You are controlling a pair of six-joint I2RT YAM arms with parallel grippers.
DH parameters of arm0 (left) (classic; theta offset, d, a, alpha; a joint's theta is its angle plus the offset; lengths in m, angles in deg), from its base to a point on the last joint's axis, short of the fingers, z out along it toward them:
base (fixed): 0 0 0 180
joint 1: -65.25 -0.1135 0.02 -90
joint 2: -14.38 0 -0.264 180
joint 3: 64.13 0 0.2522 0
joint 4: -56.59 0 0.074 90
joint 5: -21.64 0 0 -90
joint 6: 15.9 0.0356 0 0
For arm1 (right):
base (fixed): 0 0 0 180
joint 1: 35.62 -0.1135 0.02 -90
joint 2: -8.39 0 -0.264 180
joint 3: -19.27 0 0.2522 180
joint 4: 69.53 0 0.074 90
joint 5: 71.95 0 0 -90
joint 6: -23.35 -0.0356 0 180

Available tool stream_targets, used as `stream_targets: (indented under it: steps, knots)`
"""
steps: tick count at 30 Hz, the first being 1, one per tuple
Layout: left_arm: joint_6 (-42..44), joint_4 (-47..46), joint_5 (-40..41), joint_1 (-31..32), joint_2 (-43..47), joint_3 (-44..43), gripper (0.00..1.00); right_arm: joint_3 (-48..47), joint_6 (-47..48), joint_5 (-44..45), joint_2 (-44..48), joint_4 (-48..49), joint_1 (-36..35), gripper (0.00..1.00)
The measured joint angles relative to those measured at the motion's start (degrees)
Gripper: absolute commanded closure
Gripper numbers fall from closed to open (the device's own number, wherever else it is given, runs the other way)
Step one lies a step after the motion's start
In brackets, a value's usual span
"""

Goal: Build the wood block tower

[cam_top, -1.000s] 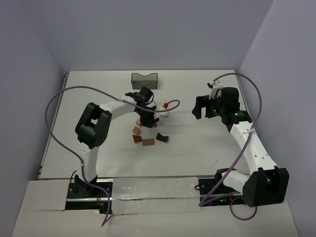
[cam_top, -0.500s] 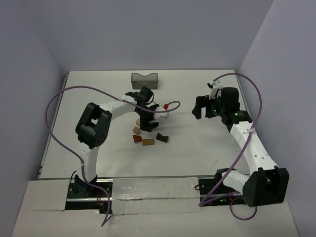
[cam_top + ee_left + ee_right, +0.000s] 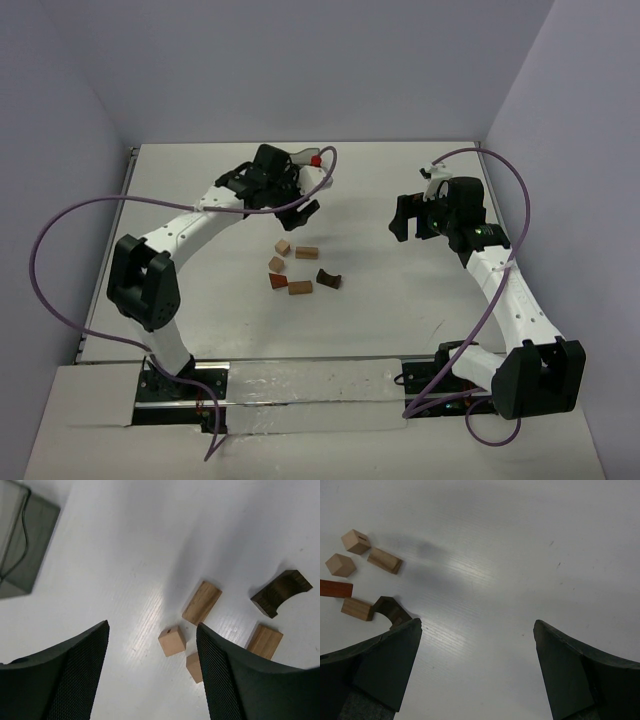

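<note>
White desk, blocks scattered loose | left tool wide, empty, near them | right tool wide, empty | tip: drop square, pinch cube across flat faces

The small light tan wooden cube is smooth and dull. The dark brown wooden arch shows streaky grain. The white table top shines a little. The left gripper has black fingers, bumpy with tiny dots.

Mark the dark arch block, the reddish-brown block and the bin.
dark arch block (image 3: 274, 594), left wrist view, top face.
reddish-brown block (image 3: 335, 588), right wrist view, upper face.
bin (image 3: 42, 540), left wrist view, side wall.
</note>
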Motion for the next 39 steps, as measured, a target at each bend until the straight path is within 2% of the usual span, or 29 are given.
stream_targets:
  steps: [9,17,21,30,33,39]
  knots:
    - [-12.11,-1.2,9.55,-0.98,-3.52,6.56,0.25,0.0,0.0,1.2,0.01,0.01,0.0,0.0]
    - [-15.97,-0.44,12.72,-1.04,-7.75,6.05,0.25,0.0,0.0,1.84,0.01,0.01,0.0,0.0]
    - [-16.33,0.09,12.98,-1.07,-9.55,6.04,0.28,0.0,0.0,1.86,-0.02,0.01,0.0,0.0]
    - [-16.41,0.74,13.01,-1.71,-10.79,6.04,0.48,0.0,0.0,1.84,-0.04,0.01,0.0,0.0]
    - [-16.33,0.84,13.0,-2.06,-10.99,6.04,0.59,0.0,0.0,1.82,-0.04,-0.02,0.0,0.0]
    - [-16.16,1.34,12.87,-2.27,-11.03,5.87,0.76,0.0,0.0,1.79,-0.06,0.01,0.0,0.0]
